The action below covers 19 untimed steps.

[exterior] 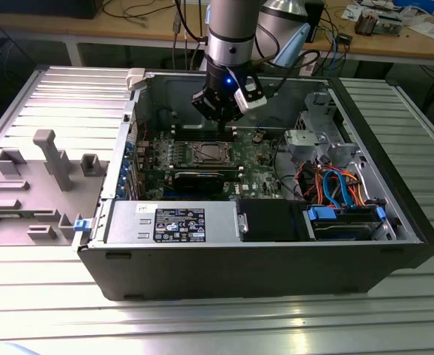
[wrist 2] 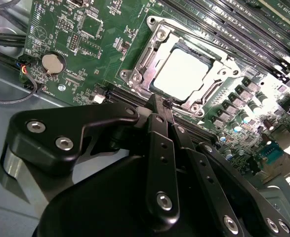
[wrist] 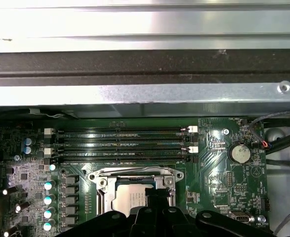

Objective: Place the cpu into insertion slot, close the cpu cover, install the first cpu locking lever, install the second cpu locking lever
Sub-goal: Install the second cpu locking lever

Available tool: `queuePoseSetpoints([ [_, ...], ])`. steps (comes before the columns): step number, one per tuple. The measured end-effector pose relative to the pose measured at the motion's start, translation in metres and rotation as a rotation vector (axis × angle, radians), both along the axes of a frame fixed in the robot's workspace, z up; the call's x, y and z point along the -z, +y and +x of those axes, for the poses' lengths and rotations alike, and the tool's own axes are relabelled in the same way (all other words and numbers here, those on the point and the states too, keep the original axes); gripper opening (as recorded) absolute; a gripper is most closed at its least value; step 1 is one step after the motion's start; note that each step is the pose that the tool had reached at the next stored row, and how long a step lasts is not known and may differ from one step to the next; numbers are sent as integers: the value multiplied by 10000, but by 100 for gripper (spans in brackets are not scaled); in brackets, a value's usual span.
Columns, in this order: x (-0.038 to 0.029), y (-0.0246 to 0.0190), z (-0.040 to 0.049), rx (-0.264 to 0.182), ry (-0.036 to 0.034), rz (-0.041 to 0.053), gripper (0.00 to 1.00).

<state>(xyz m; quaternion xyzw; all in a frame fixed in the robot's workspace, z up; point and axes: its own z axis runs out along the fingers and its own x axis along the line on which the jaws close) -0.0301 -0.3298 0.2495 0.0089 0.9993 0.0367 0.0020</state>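
In the exterior view, my gripper (exterior: 222, 103) hangs above the green board (exterior: 257, 174), just behind the insertion slot (exterior: 211, 154). In the second wrist view, my fingers (wrist 2: 160, 121) are drawn narrow, holding nothing, their tips just short of the cpu cover (wrist 2: 184, 74), which lies over the cpu (wrist 2: 184, 73). Descending off-centre could bend the frame. In the first wrist view, the slot (wrist: 135, 190) sits directly ahead of my fingertips.

The arm (exterior: 231, 29) comes down upright from above, its silver wrist section pointing straight down with a blue light glowing at the wrist. The black gripper (exterior: 218, 111) hangs at its end. In the second wrist view the gripper (wrist 2: 165, 106) has its black fingers (wrist 2: 160, 143) drawn together, tips meeting.
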Motion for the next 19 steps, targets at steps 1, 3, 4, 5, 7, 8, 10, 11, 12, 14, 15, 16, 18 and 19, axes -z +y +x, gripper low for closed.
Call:
queuePoseSetpoints([
  [1, 0, 0, 0, 0, -1, 0, 11],
  [3, -1, 0, 0, 0, 0, 0, 11],
  [4, -1, 0, 0, 0, 0, 0, 11],
  [5, -1, 0, 0, 0, 0, 0, 11],
  [7, -3, 0, 0, -1, 3, -49, 11],
  [8, -2, 0, 0, -1, 0, -144, 11],
  [10, -2, -1, 0, -2, 0, -157, 11],
  [11, -2, 0, 0, 0, 0, -158, 11],
  [12, -2, 0, 0, -1, 0, -159, 11],
  [14, -2, 0, 0, 0, 0, -160, 11],
  [15, -1, -1, 0, 2, 0, -160, 11],
  [16, -1, -4, 0, 1, 0, -160, 11],
  [18, -1, -7, 0, 0, -1, -161, 11],
  [19, -1, -10, 0, 0, -1, -162, 11],
])
